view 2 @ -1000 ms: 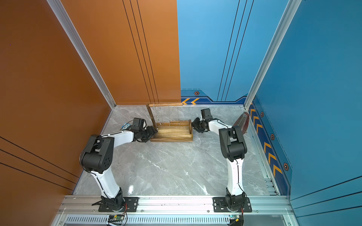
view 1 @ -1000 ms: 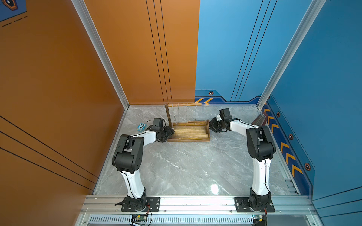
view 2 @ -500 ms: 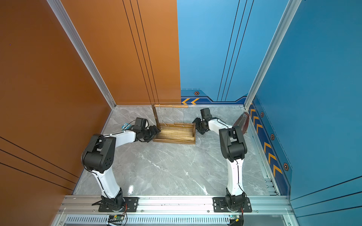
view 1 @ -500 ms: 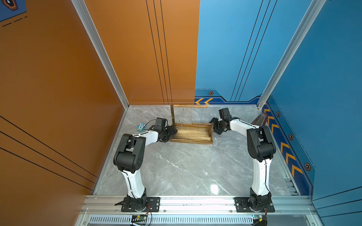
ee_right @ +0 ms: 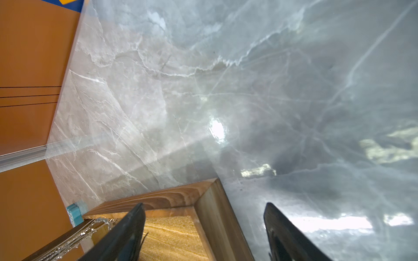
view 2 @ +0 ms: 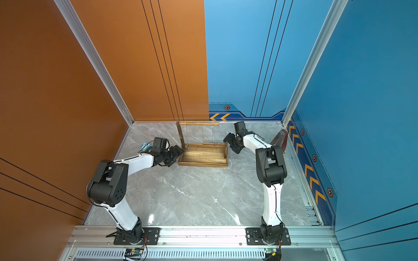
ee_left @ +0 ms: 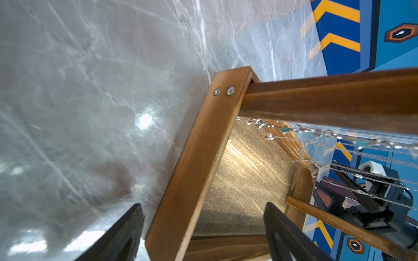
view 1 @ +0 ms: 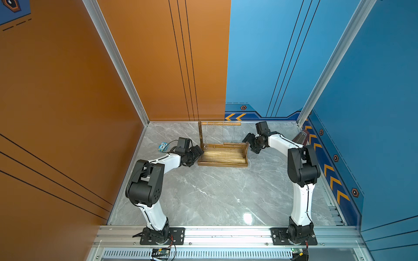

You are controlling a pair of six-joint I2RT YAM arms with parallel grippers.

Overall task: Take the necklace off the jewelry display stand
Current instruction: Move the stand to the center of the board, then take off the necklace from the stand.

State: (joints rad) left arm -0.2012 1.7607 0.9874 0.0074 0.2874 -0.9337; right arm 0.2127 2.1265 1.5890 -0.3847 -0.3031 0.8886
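The brown wooden jewelry display stand [view 1: 221, 156] [view 2: 203, 156] rests on the marble table near the back wall. Its tray base lies flat, with one upright post [view 1: 200, 135] and a top rod [view 1: 222, 123]. The necklace [view 1: 206, 135] hangs from the rod as thin silver chains; the left wrist view shows its chains [ee_left: 316, 133] with teal beads. My left gripper [view 1: 200, 151] [ee_left: 203, 230] is open, its fingers standing either side of the tray's left end wall [ee_left: 199, 169] with gaps. My right gripper [view 1: 247, 143] [ee_right: 203, 230] is open around the tray's right end wall [ee_right: 217, 217].
A dark red metronome [view 1: 302, 137] stands against the right wall behind my right arm. A small blue toy [view 1: 163, 146] lies near the left wall behind my left wrist. The back wall is close behind the stand.
Both grippers have opened wider around the tray's ends. The stand has shifted slightly to the right and its post now stands straighter.
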